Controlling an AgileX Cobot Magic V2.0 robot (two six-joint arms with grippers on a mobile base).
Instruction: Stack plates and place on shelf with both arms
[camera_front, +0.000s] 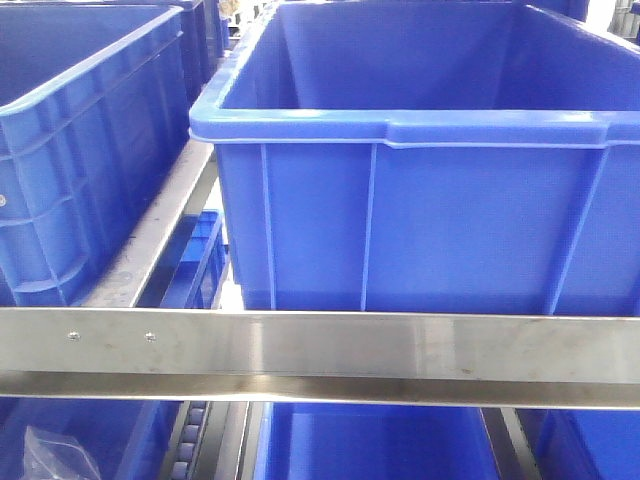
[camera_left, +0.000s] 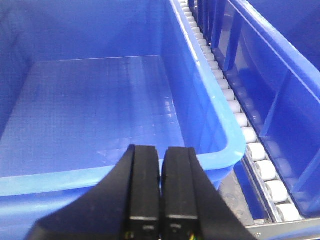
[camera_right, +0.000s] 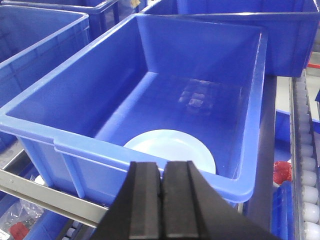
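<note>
A pale bluish-white plate (camera_right: 172, 148) lies flat on the floor of a blue bin (camera_right: 100, 90) on the shelf, near the bin's front wall. I cannot tell whether it is one plate or a stack. My right gripper (camera_right: 161, 170) hangs shut and empty just outside that front wall, above the shelf's steel front rail (camera_right: 50, 197). My left gripper (camera_left: 161, 155) is shut with nothing in it, over the near rim of another blue bin (camera_left: 100, 110), which holds nothing. The front view shows the steel shelf rail (camera_front: 320, 345) but no plate and no gripper.
Blue bins (camera_front: 420, 200) fill the rack tiers, with another bin (camera_front: 80, 150) to the left. White roller tracks (camera_left: 235, 110) run between bins. A lower tier holds bins with a clear bag (camera_front: 50, 450) and something red (camera_right: 281, 171).
</note>
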